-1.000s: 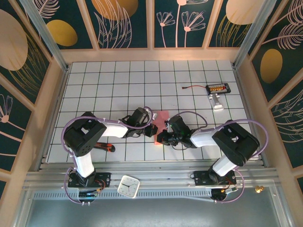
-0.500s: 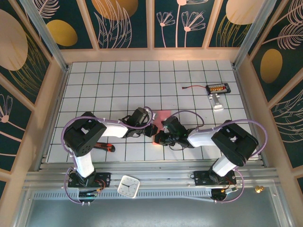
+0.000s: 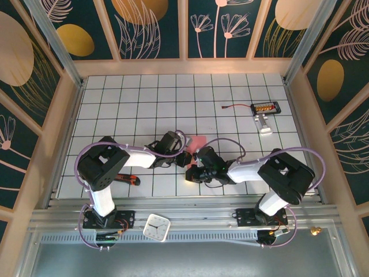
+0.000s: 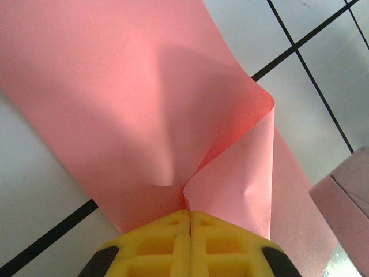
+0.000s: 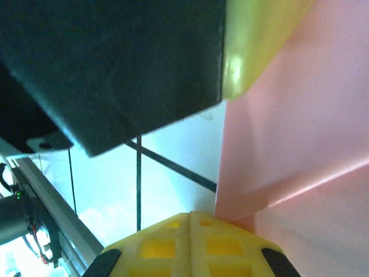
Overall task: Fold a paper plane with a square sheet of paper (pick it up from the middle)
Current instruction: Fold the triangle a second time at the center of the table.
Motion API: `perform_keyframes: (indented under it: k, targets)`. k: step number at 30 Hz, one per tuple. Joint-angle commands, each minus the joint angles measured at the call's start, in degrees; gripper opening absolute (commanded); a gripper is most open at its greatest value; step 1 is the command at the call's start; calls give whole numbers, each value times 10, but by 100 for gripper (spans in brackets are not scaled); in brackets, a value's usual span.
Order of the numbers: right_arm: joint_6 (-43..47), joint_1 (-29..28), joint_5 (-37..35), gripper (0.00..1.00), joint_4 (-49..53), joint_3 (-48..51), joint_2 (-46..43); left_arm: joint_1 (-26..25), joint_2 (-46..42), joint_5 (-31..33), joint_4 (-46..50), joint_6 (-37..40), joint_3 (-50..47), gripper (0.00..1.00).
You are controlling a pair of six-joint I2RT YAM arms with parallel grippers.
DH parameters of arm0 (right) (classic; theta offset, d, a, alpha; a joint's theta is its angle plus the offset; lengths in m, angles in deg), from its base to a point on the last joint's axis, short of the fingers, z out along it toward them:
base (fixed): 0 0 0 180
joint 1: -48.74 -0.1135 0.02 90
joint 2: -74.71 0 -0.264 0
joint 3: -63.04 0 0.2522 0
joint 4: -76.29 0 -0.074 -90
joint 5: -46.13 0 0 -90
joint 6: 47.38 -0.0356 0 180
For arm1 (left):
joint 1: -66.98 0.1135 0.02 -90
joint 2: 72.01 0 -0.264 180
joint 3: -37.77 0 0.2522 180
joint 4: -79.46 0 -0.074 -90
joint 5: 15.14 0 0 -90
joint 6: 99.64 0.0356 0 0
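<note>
Standing over the rig: this looks like a mid-fold step, with both arms meeting over the middle of the white gridded surface point(image 3: 230, 124). To do it well, I reckon the left pinch needs to hold firm while the closed right fingers press evenly along the fold. Press too hard and that thin stuff could tear or crease crooked.

The left arm's yellow fingers point(image 4: 184, 222) are pressed tight together, pinching the thin salmon-pink square sheet of paper point(image 4: 109, 81) at a puckered spot. From there the sheet curls up in a loose loop toward 1 o'clock, not flat yet.

From above, the paper point(image 3: 199, 140) sits bunched between the two wrists, its free bit poking out at 12 o'clock.

The right arm's yellow fingers point(image 5: 184, 222), at roughly 5 o'clock from the left ones, are also squeezed together. A crease in the paper point(image 5: 288, 144) runs right down into their tips, so I'd say they're pressing along the fold.
</note>
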Motion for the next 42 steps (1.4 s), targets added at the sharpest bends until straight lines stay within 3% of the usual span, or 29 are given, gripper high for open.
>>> perform_keyframes:
  k: [1, 9, 15, 24, 42]
  targets:
    - [-1, 9, 12, 0, 3, 11, -34, 1, 38, 54, 108, 10, -20, 0]
    - [-11, 97, 22, 0, -39, 38, -102, 0, 37, 53, 107, 10, -20, 0]
    - [20, 155, -4, 0, 6, -2, -78, 1, 39, 52, 108, 10, -19, 0]
    - [53, 172, 2, 0, 13, -38, -11, 1, 39, 52, 109, 10, -17, 0]
    - [90, 198, 7, 0, 24, -18, 43, 0, 36, 52, 108, 10, -17, 0]
